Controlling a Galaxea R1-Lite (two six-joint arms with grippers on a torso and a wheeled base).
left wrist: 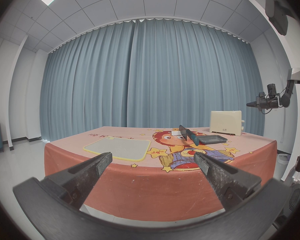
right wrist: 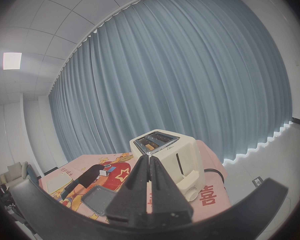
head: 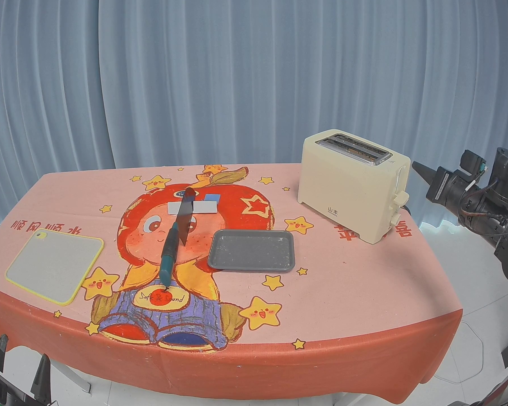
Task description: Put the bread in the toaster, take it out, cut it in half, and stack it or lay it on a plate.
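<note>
A cream toaster (head: 353, 184) stands at the table's back right. A tan slice of bread (right wrist: 151, 147) sits low in one of its slots. My right gripper (head: 420, 169) is shut, empty, and hangs off the table's right side, level with the toaster top; in the right wrist view the gripper (right wrist: 149, 157) points at the toaster (right wrist: 170, 157). A grey plate (head: 252, 250) lies mid-table. A teal-handled knife (head: 175, 238) leans on a white holder (head: 200, 207) left of the plate. My left gripper (left wrist: 152, 156) is open, low before the table's front left corner.
A grey cutting board with a yellow rim (head: 55, 264) lies at the front left of the table. The toaster's lever and dial (head: 399, 198) face right, toward my right arm. A pink printed cloth (head: 333, 300) covers the table, with bare room at the front right.
</note>
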